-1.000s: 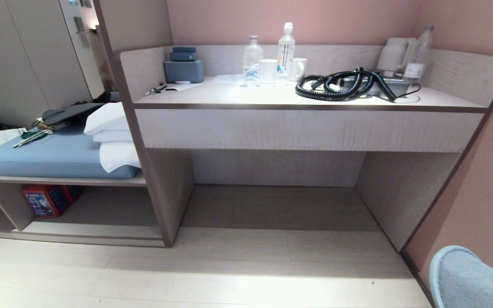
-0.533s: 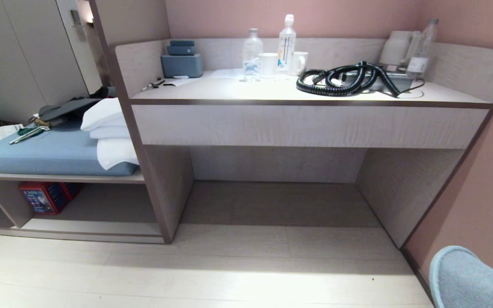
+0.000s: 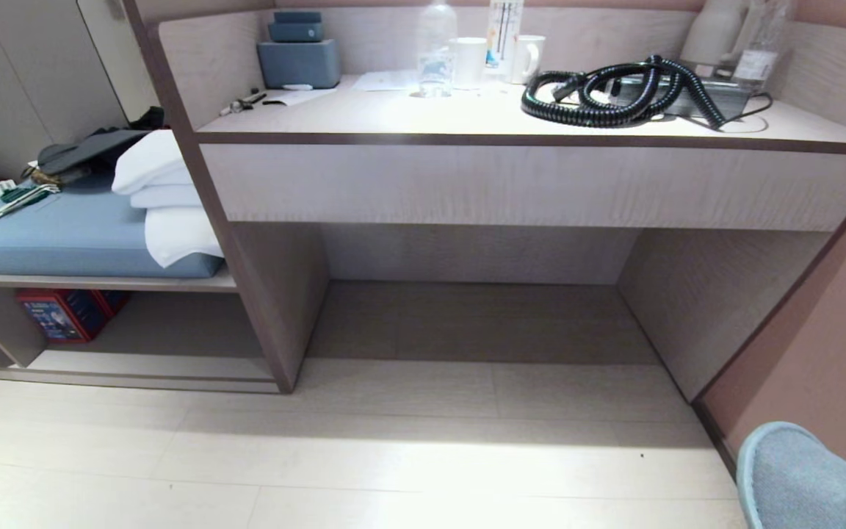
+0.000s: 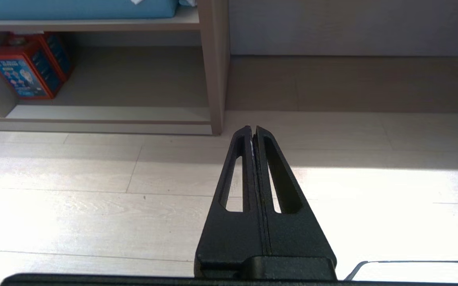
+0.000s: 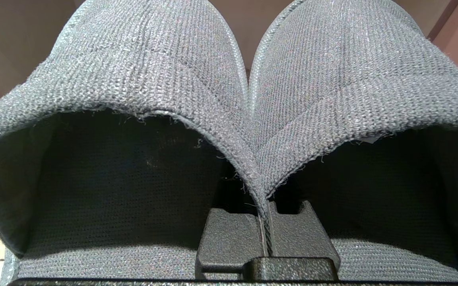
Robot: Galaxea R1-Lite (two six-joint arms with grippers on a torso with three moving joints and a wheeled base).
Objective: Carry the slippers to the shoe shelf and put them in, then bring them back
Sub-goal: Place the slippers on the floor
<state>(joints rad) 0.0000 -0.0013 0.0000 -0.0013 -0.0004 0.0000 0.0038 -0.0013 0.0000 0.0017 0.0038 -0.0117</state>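
Observation:
The slippers (image 5: 229,91) are a grey knit pair held side by side, and their toes show at the bottom right of the head view (image 3: 797,477). My right gripper (image 5: 266,222) is shut on the two inner edges of the slippers, pinched together between its fingers. The shoe shelf (image 3: 151,365) is the low open taupe cubby with a pale base board, at the left beyond a vertical divider (image 3: 276,294). My left gripper (image 4: 253,129) is shut and empty, held over the pale floor in front of the divider.
A red box (image 3: 63,316) stands in the low cubby, under a blue cushion (image 3: 63,235) with white pillows. A counter (image 3: 526,117) holds bottles, mugs and a coiled black hose. A pink wall (image 3: 819,353) closes the right side.
The whole head view has shifted: the counter and shelf sit higher in the picture now, as the camera tipped down. The slippers stay at the same corner.

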